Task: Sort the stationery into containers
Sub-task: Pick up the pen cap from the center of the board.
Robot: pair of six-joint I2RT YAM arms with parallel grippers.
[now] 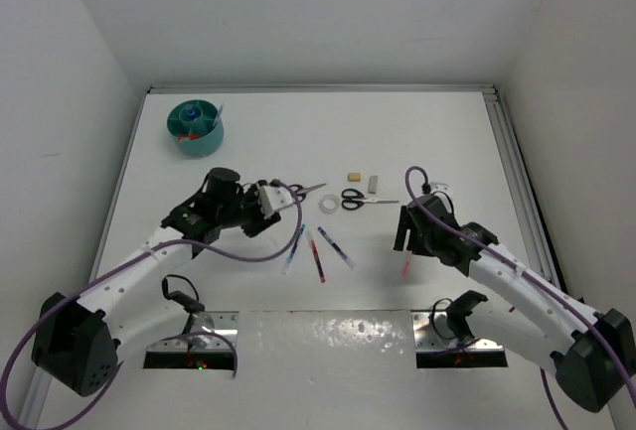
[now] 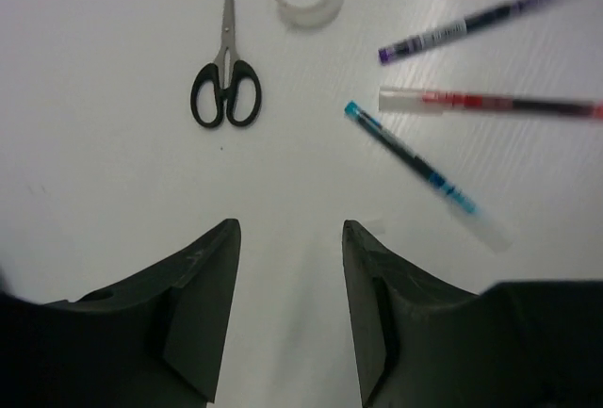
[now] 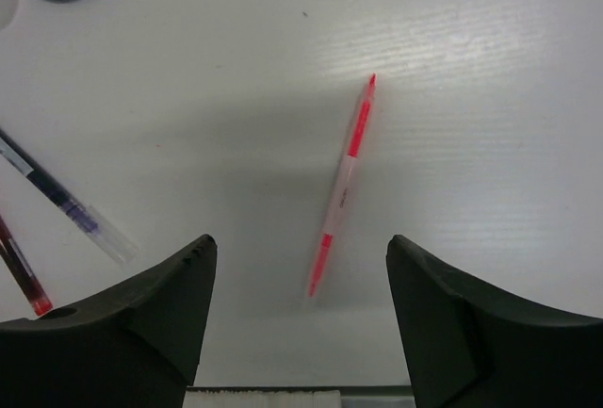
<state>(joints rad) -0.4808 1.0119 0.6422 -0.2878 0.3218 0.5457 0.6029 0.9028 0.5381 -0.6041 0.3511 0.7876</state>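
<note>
From above, the round teal organiser (image 1: 195, 124) sits at the far left of the white table (image 1: 457, 142), well apart from the loose things. A few small items are inside it, too small to name. The left claw (image 1: 283, 197) hangs over the middle of the table, just beside one pair of scissors (image 1: 306, 190). A second pair of scissors (image 1: 353, 199) lies further right, with the tape roll (image 1: 326, 204) between the two pairs. A beige eraser (image 1: 353, 178) and a small pale piece (image 1: 373, 183) lie just beyond them. Nearer the arms, three pens fan out side by side: a blue pen (image 1: 293, 249), a dark red pen (image 1: 316, 254) and a purple pen (image 1: 335, 247). The right claw (image 1: 404, 244) is over a bright red pen (image 1: 407, 263) that lies apart from the others. In the left wrist view, the left claw's fingers (image 2: 203, 304) stand moderately open with only bare table between them, holding nothing. The closed scissors lie ahead, the tape roll beyond them, and the three pens off to the right. In the right wrist view, the right claw's fingers (image 3: 160, 314) are spread wide. The bright red pen lies flat on the table in the gap between them, touching neither, so this claw grips nothing.
</note>
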